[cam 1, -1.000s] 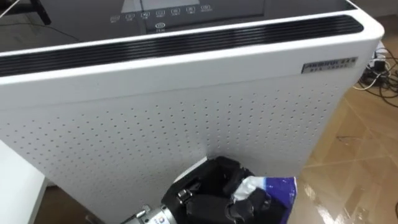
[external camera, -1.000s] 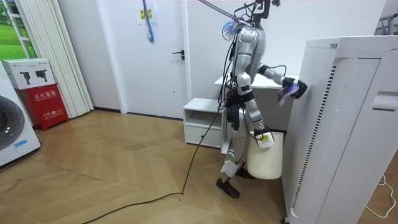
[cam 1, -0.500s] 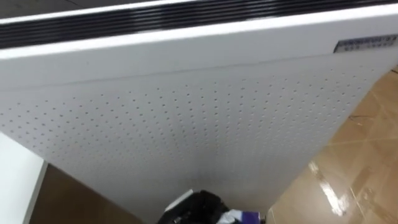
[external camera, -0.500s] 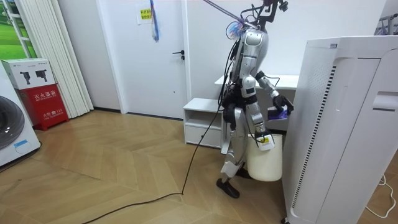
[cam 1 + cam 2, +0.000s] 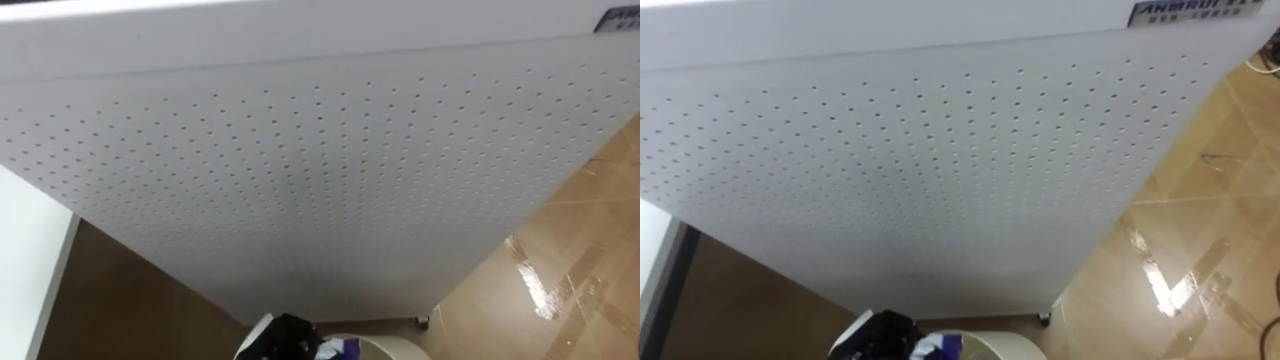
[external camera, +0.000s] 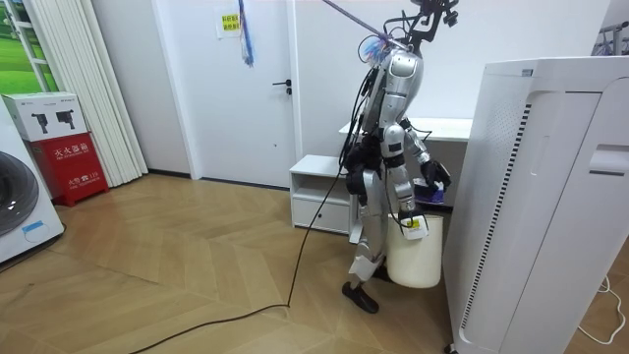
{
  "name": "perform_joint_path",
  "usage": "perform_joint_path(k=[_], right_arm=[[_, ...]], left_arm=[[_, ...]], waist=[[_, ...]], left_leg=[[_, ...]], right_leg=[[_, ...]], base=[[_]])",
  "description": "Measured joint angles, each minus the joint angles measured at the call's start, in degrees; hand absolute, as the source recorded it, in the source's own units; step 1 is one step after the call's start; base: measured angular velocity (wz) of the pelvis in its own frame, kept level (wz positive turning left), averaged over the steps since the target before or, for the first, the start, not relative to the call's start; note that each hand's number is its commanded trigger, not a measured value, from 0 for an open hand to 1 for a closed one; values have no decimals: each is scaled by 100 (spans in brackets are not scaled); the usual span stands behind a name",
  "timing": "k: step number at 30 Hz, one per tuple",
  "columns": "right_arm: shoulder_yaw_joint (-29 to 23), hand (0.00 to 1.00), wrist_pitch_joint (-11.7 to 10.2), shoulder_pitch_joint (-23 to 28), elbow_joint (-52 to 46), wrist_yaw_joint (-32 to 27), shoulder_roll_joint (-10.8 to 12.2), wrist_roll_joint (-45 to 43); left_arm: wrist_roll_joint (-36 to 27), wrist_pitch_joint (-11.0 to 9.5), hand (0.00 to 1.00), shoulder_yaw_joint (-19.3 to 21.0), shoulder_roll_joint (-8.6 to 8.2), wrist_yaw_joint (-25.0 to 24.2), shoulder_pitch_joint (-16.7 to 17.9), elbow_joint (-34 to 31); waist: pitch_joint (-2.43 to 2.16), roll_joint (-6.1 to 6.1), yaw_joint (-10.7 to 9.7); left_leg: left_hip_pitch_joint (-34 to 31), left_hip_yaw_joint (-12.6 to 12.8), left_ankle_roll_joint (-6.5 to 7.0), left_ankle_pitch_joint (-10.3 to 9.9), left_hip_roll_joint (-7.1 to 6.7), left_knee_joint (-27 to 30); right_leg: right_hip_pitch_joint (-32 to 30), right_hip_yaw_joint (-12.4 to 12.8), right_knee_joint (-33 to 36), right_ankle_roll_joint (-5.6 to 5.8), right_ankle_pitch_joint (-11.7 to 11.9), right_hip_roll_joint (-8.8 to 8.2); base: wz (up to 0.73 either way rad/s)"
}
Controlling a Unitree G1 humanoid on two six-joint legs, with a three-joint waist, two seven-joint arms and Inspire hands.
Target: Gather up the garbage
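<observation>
My left hand [image 5: 286, 339] shows dark at the bottom edge of the eye views, curled on a purple and white wrapper [image 5: 346, 348]. Right beside it is the rounded rim of a white bin [image 5: 390, 348]. In the room view the left hand [image 6: 435, 177] hangs low in front of me, and the purple wrapper [image 6: 428, 196] is just under it, above the white bin [image 6: 417, 260]. I stand between a white table and a tall white appliance. My right hand [image 6: 413, 220] hangs at my side by the bin.
A big white perforated appliance [image 5: 320, 170] rises close ahead, and its panel [image 6: 536, 197] stands at the room view's right. A white table [image 6: 432, 128] and a low white shelf [image 6: 319, 192] are behind me. Wooden floor [image 5: 570, 270] opens to my right.
My left arm has come down from chest height by the appliance to just over the bin, with the wrapper still in the hand. The head camera has tipped downward.
</observation>
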Motion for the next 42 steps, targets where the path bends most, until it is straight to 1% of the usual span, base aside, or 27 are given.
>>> perform_joint_path(k=[5, 11, 12, 14, 15, 16, 17, 18, 22, 24, 27, 31, 33, 35, 40, 42], right_arm=[[27, 100, -109, 6, -51, -3, -9, 203], [27, 100, -166, 36, -53, 3, 1, 374], [27, 100, -170, 48, -54, 10, 2, 404], [29, 100, -171, 59, -53, 14, 5, 415], [30, 100, -171, 67, -53, 17, 6, 415], [30, 100, -172, 72, -53, 19, 6, 415], [30, 100, -171, 81, -53, 19, 6, 418], [30, 100, -171, 85, -52, 19, 7, 419], [37, 100, -171, 122, -52, 19, 8, 414], [33, 100, -168, 133, -51, 18, 30, 405], [36, 100, -165, 161, -50, 8, 70, 399], [96, 100, -155, 177, -45, -46, 72, 403], [148, 100, -155, 169, -9, -50, 60, 403], [156, 100, -158, 172, 4, -49, 58, 402], [154, 100, -159, 154, 83, -38, 55, 414], [146, 100, -158, 155, 93, -37, 45, 414]], left_arm=[[-2, -151, 100, 78, 12, 248, -2, 46], [-2, -196, 100, 79, 21, 529, 44, 123], [-1, -268, 100, 79, 21, 573, 48, 172], [2, -348, 79, 74, 10, 614, 45, 288], [3, -353, 51, 63, -7, 651, 47, 355], [3, -353, 16, 63, -19, 668, 50, 389], [3, -358, 5, 63, -40, 699, 52, 459], [4, -362, 0, 63, -51, 722, 48, 544], [-1, -361, 0, 63, -53, 730, 62, 612], [-9, -361, 0, 53, -57, 704, 41, 679], [-19, -352, 0, -32, -99, 611, 31, 873], [-21, -286, 0, -229, -180, 409, 43, 1050], [-20, -240, 0, -373, -182, 227, 50, 1093], [-21, -230, 0, -411, -182, 99, 50, 1130], [3, -210, 0, -590, -158, -155, 31, 1520], [2, -133, 0, -619, -142, -283, 38, 1650]], waist=[[1, -3, -1], [4, -9, -9], [4, -9, -10], [5, -10, -18], [5, -11, -19], [6, -13, -19], [8, -18, -17], [9, -22, -19], [20, -60, -22], [15, -113, -64], [4, -169, -61], [3, -172, -52], [2, -170, -52], [1, -168, -50], [-9, -146, -41], [-9, -128, -48]], left_leg=[[-115, 11, 0, 0, 6, 48], [-110, 12, 1, 14, -6, 51], [-110, 11, 2, 19, -6, 48], [-112, 11, 4, 30, -10, 42], [-114, 11, 5, 35, -13, 38], [-116, 11, 6, 36, -13, 38], [-117, 11, 6, 37, -14, 37], [-118, 11, 6, 37, -17, 37], [-127, 10, 8, 46, -34, 32], [-120, 14, 11, 50, -38, 31], [-104, 15, 13, 53, -37, 29], [-116, 17, 33, 66, -43, 34], [-114, 17, 47, 77, -38, 34], [-114, 16, 49, 86, -35, 33], [-104, 7, 50, 87, -38, 10], [-109, 9, 51, 89, -39, -2]], right_leg=[[-136, -20, 116, -27, -21, -26], [-150, -36, 200, -35, -62, -56], [-149, -41, 200, -37, -64, -56], [-149, -50, 199, -37, -64, -58], [-149, -55, 198, -37, -64, -58], [-149, -57, 198, -37, -64, -59], [-149, -60, 197, -37, -64, -59], [-149, -61, 196, -37, -64, -59], [-149, -76, 198, -35, -69, -61], [-145, -104, 225, -39, -84, -85], [-127, -110, 224, -38, -83, -98], [-113, -156, 214, -31, -79, -106], [-83, -208, 205, -31, -79, -109], [-76, -225, 203, -31, -80, -107], [-68, -228, 202, -31, -81, -107], [-76, -234, 201, -31, -81, -108]], base=[[1], [3], [0], [2], [3], [0], [0], [0], [2], [5], [1], [5], [9], [6], [1], [0]])
